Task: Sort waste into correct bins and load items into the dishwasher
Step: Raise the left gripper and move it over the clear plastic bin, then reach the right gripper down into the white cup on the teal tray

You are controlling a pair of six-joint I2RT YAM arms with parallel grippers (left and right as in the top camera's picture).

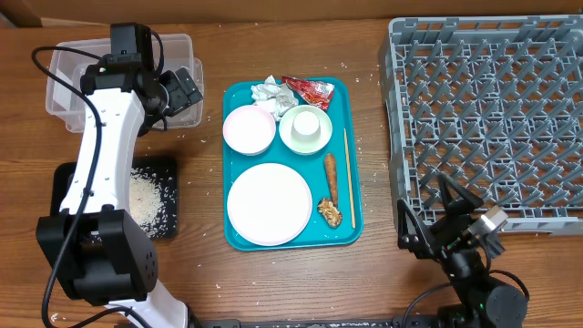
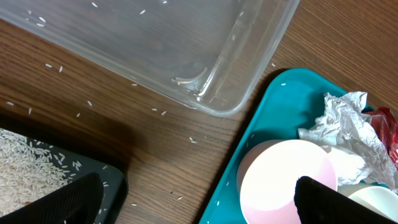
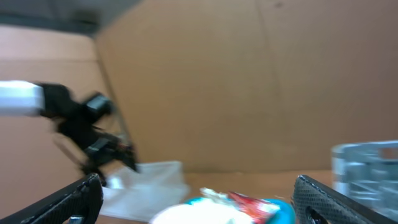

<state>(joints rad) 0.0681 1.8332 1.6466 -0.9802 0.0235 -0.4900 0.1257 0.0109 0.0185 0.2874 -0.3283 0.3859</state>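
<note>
Closest in, the right claw is held high at the near right of the table, its fingers spread wide with nothing between them; the grey dish rack begins just at its 12 o'clock; bare wood lies open toward 9 o'clock as far as the teal tray. On that tray, near end first: the large white plate, with the crumbly bit, the brown sausage piece and the wooden stick along the edge at its 3 o'clock; beyond them two bowls side by side, the right one holding the small cup; at the far end the crumpled napkin touching the red wrapper. On the left, the black tray holds a heap of rice grains; stray grains dot the wood around. The left claw hovers farther out, fingers wide apart and empty, over a narrow strip of wood; the black tray's corner is at its 7 o'clock, the clear tub rim at 12, the teal tray's edge at 3; the nearest bowl sits just under its right finger, the napkin at 2 o'clock.
</note>
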